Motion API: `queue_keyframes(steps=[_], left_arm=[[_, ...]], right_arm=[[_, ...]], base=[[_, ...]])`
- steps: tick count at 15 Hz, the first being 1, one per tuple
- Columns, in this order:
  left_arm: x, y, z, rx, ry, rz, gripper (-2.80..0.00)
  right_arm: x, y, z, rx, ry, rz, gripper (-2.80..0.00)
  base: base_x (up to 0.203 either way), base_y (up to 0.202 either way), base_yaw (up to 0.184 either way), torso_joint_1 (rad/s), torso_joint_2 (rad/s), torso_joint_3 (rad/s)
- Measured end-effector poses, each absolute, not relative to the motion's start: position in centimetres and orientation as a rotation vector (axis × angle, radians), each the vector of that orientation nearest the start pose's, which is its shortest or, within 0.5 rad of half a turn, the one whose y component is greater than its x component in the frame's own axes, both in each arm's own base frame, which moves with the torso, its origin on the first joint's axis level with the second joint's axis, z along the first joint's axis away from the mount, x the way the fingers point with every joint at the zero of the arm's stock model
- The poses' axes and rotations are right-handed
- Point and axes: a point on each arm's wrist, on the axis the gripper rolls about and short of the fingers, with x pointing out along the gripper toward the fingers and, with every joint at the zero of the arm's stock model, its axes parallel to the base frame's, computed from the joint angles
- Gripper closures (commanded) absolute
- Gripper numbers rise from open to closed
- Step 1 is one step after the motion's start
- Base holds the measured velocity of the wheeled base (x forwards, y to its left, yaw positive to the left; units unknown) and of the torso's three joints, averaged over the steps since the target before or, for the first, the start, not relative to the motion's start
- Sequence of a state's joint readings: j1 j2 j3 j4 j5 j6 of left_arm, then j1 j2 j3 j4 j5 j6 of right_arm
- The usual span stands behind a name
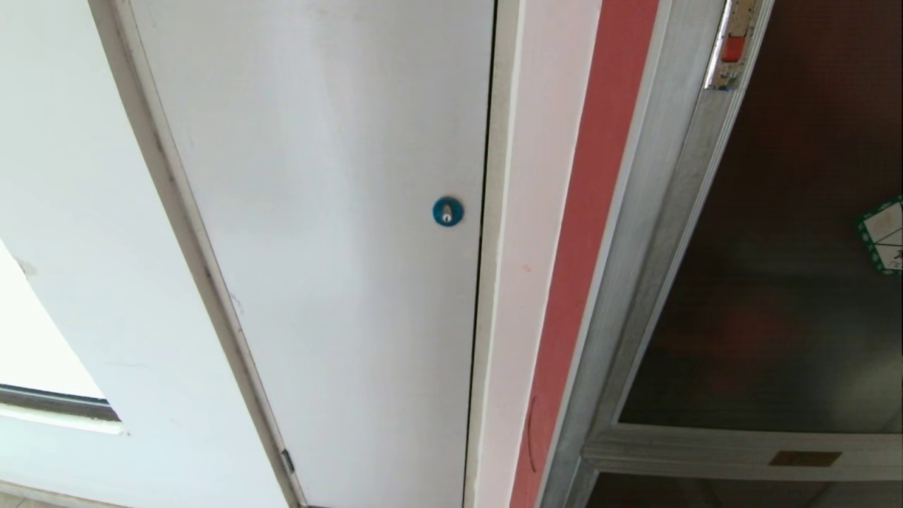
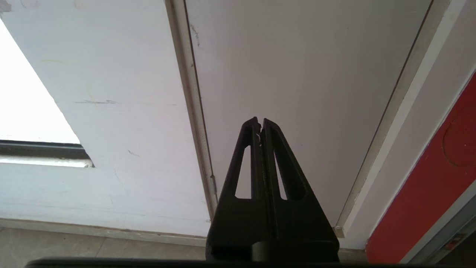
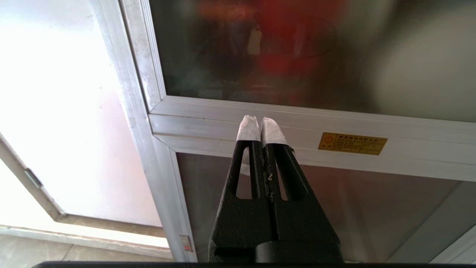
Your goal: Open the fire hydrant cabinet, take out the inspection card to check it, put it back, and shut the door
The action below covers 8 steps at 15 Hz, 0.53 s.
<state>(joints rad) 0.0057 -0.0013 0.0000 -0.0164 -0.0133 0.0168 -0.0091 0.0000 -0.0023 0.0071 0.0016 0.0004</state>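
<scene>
Black jaws of the right gripper (image 3: 261,123) nearest in its wrist view, pressed together on nothing, tips wrapped in white tape. Just beyond them, the silver cross rail of the fire hydrant cabinet (image 3: 208,119), with a small yellow plate (image 3: 352,143) fixed to it. Past the rail, the dark glass door (image 1: 783,268), shut, long axis running upright, red shapes dim behind the pane. Higher along the door's near frame edge in the head view, a small red latch (image 1: 734,48); out at the pane's far side, a green-bordered sticker (image 1: 883,234). No inspection card to be made out through the glass. Left gripper (image 2: 260,121) likewise closed and empty, facing only the plain white panel (image 1: 317,212) with its blue round lock (image 1: 447,211), well apart from the cabinet. Judged from this: right arm the nearer to the door, latch lying up the frame from its jaws, nothing opened yet.
</scene>
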Motion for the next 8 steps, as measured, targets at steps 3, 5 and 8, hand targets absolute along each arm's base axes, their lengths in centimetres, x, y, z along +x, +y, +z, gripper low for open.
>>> queue_keyframes(steps=[3, 5, 8], left_arm=[[-2.29, -0.04, 7.71, 0.017, -0.018, -0.008, 0.00], [-2.29, -0.04, 7.71, 0.017, -0.018, -0.008, 0.00], [-2.29, -0.04, 7.71, 0.017, -0.018, -0.008, 0.00]], right_arm=[[-2.30, 0.02, 7.52, 0.003, 0.008, -0.008, 0.00], [-2.32, 0.02, 7.52, 0.002, 0.010, -0.010, 0.00], [-2.59, 0.02, 8.20, 0.002, 0.002, -0.009, 0.00]], base=[[0.000, 0.000, 0.000, 0.000, 0.00, 0.000], [0.000, 0.000, 0.000, 0.000, 0.00, 0.000], [0.000, 0.000, 0.000, 0.000, 0.00, 0.000]])
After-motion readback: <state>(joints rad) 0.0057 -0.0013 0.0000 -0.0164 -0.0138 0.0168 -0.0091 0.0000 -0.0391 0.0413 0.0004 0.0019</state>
